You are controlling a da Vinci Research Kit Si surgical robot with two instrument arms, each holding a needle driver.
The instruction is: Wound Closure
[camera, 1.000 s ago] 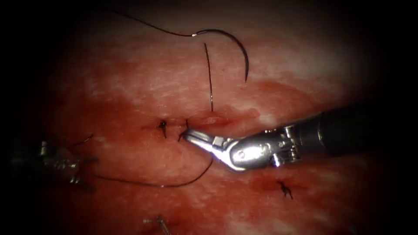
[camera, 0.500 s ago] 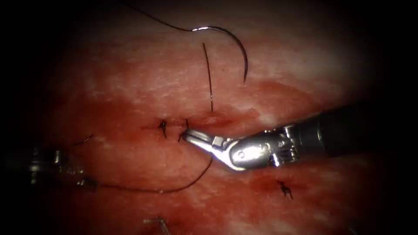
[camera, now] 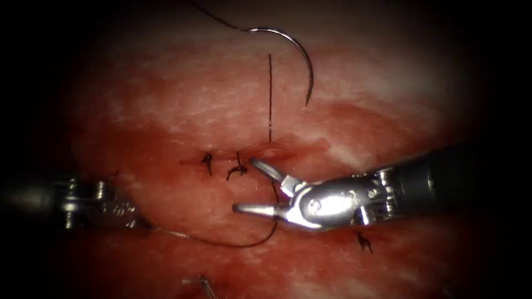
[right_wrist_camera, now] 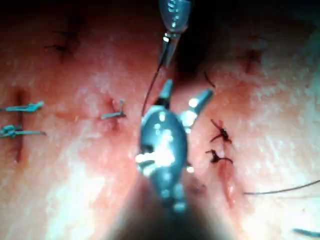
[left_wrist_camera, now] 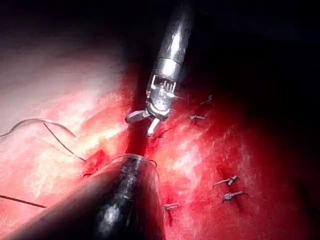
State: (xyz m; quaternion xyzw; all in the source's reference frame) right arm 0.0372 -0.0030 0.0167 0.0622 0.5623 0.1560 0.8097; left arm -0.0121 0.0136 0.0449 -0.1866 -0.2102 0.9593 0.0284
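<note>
Red-stained tissue point(camera: 166, 111) with its cut point(camera: 288, 150) fills the bench scene, both tools low over it.

Right tool point(camera: 252, 185) gapes wide beside a dark knot point(camera: 237, 168), grasping nothing. Left tool point(camera: 130, 216), at the left edge, is clenched on the thread point(camera: 221, 242) that curves toward the right tool. Free of both, the needle point(camera: 296, 52) lies on the pale tissue above the cut, not in it.

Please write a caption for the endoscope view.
Right tool open beside the knot; left tool holds thread; needle lies free.
</note>
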